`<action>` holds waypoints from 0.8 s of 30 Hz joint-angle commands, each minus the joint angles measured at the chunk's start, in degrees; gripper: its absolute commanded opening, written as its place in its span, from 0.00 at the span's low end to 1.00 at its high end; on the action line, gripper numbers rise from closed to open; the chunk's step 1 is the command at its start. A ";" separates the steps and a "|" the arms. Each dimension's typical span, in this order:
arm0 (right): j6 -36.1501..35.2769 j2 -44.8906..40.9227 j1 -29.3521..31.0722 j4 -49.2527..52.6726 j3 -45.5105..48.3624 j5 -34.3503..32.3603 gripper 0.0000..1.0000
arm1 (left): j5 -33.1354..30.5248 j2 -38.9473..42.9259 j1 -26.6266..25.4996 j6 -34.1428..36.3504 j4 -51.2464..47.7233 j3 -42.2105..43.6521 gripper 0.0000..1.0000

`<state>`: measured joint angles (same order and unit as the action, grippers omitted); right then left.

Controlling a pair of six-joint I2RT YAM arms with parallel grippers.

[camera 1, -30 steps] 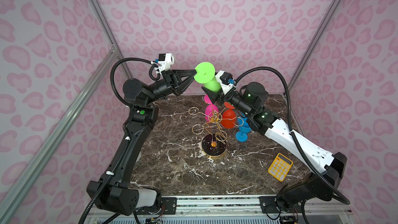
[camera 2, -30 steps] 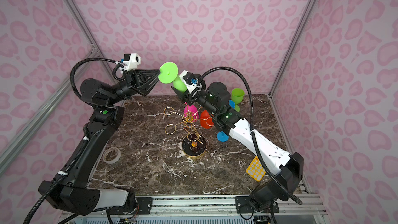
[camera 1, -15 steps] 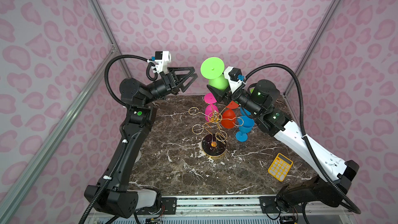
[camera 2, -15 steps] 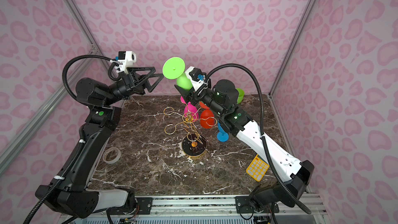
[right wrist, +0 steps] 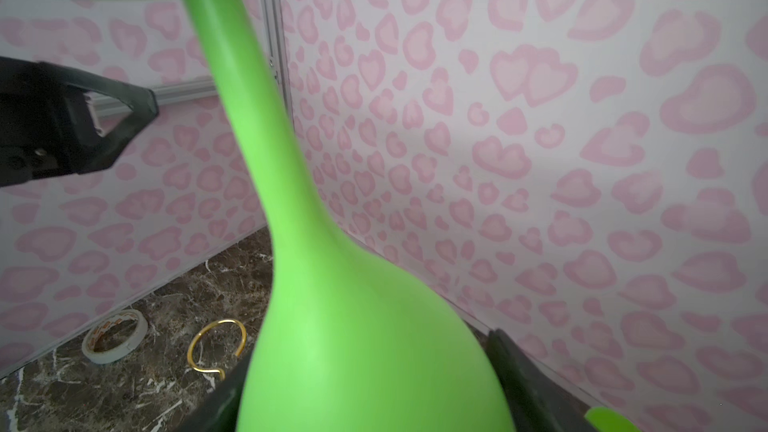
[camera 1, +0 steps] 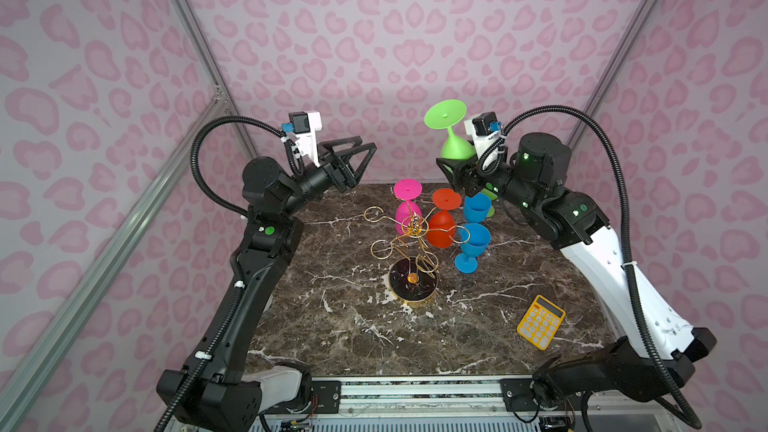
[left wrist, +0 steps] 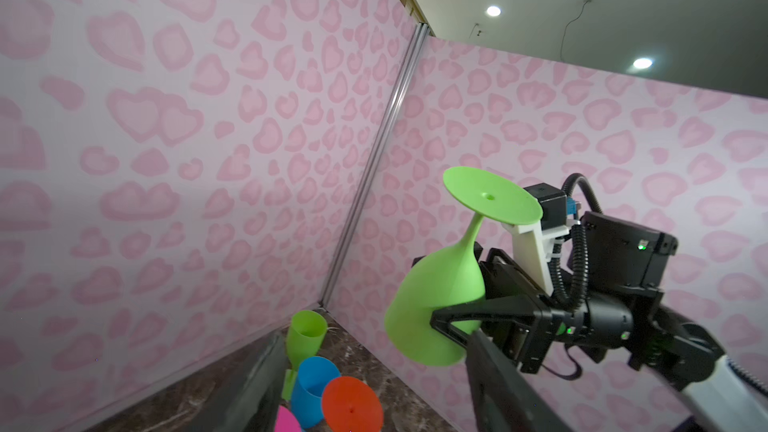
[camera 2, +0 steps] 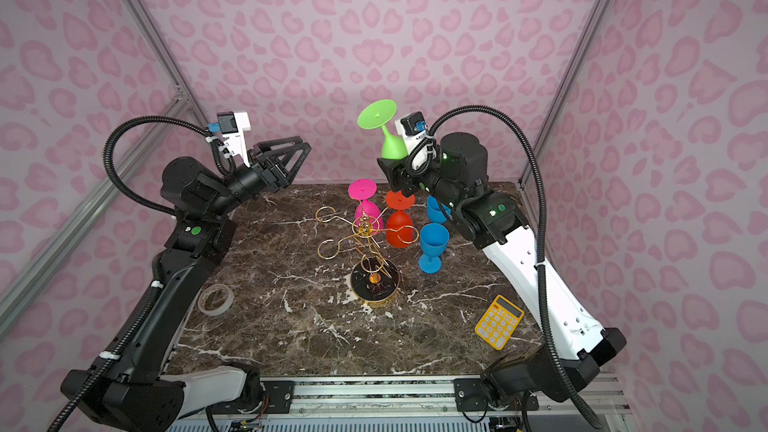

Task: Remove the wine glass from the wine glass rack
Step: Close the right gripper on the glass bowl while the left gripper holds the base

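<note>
Gripping green wine glass (camera 1: 455,148) bowl, right claw (camera 1: 452,164) raised high; left claw (camera 1: 365,144) spread empty, raised opposite.

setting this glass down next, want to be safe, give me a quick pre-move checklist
1. right gripper shut on bowl of the lime green plastic wine glass: ok
2. green glass clear of the gold wire rack: ok
3. left gripper open, empty, apart from glass: ok
4. glass upright: not ok, foot points up
5. bare patch of brown marble table in front of rack: ok
6. grip firm enough for turning: cannot tell
</note>
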<state>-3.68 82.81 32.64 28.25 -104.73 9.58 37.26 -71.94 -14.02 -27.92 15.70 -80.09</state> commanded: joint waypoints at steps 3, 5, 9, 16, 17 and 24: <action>1.05 3.46 -0.56 9.08 -4.05 3.73 0.74 | -8.41 1.61 -3.15 34.42 3.49 5.08 0.65; 1.13 4.69 -0.61 10.78 -5.66 4.87 0.74 | -8.22 1.53 -3.94 40.88 3.79 5.40 0.64; 1.70 6.30 -0.48 12.69 -7.08 6.26 0.73 | -7.84 0.78 -4.51 49.63 4.32 4.86 0.59; 1.40 7.23 0.89 14.27 -7.18 7.75 0.72 | -4.55 -0.84 -5.47 60.10 4.81 3.86 0.54; 1.40 7.30 1.27 14.50 -7.28 7.67 0.72 | -3.99 -1.21 -5.52 60.55 4.48 3.39 0.54; 0.78 8.80 4.14 16.40 -8.68 6.77 0.72 | -2.00 -3.27 -6.62 64.00 3.11 -0.03 0.50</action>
<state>-2.39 91.00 36.01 44.01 -113.14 16.49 33.50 -74.76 -20.16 32.40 18.15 -78.91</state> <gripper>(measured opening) 0.723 0.508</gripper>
